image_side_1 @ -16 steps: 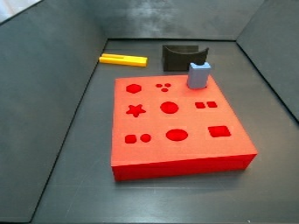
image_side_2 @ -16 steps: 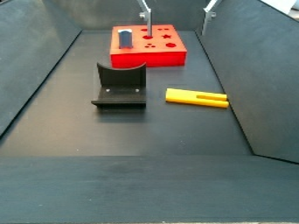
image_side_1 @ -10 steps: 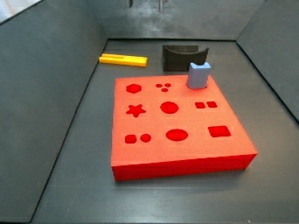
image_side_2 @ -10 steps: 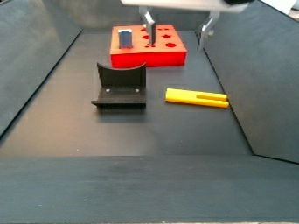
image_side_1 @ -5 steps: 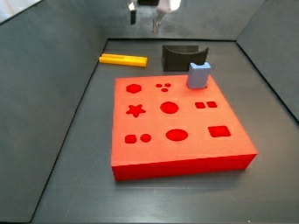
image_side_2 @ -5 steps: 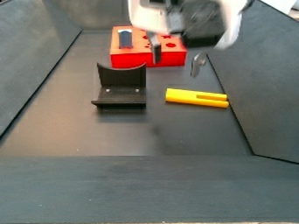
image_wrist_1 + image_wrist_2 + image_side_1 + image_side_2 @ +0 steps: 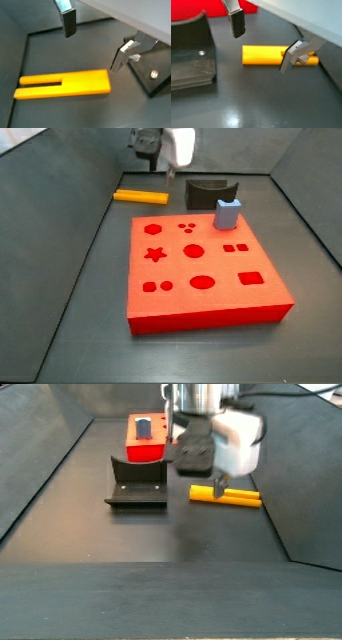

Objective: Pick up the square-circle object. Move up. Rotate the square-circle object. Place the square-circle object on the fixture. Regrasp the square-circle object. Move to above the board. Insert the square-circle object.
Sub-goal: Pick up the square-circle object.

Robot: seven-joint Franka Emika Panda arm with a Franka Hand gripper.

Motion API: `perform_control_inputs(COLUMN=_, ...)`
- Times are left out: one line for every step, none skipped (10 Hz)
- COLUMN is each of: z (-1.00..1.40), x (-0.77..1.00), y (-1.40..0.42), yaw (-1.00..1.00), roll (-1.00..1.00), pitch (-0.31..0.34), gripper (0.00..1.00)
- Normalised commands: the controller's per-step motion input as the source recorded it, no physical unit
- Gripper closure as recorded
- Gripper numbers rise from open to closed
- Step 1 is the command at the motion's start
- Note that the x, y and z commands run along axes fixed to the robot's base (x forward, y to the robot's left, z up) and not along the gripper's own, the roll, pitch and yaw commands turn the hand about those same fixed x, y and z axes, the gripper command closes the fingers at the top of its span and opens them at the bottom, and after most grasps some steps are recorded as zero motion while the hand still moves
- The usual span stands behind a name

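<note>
Our gripper (image 7: pixel 92 46) hung wide open and empty over the bar (image 7: pixel 65 83), which lay flat low in a wrist view. We judged it light, rigid, smooth; gripping its solid unslotted end seemed safest.

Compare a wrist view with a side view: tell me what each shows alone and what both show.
Only the wrist view shows in close-up the slot in the square-circle object and the end effector fingers open above it, holding nothing. Only the side view shows the whole board with its cutouts and the pale blue-grey block standing on it. Both show the yellow square-circle object lying on the floor and part of the fixture.
</note>
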Motion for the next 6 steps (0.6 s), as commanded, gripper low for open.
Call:
perform_control_inputs(z=-0.07, x=-0.02, y=-0.09, yaw=-0.79, roll=-0.31, pitch=-0.207, gripper=0.00)
perform_control_inputs(z=-0.04, x=-0.02, y=-0.09, yaw=-0.76, roll=-0.34, pitch=-0.207, gripper=0.00)
perform_control_inputs(z=0.00, x=-0.02, y=-0.09, yaw=-0.69, roll=-0.42, pitch=-0.219, gripper=0.00)
perform_control_inputs(z=0.09, x=-0.03, y=-0.09, yaw=-0.59, roll=-0.50, pitch=-0.219, gripper=0.00)
perform_control_inputs(z=0.09, x=-0.05, y=-0.09, yaw=-0.55, roll=-0.50, pitch=-0.184, gripper=0.00)
perform_control_inputs(z=0.00, x=-0.02, y=-0.02, yaw=-0.53, roll=-0.50, pitch=-0.067, gripper=0.00)
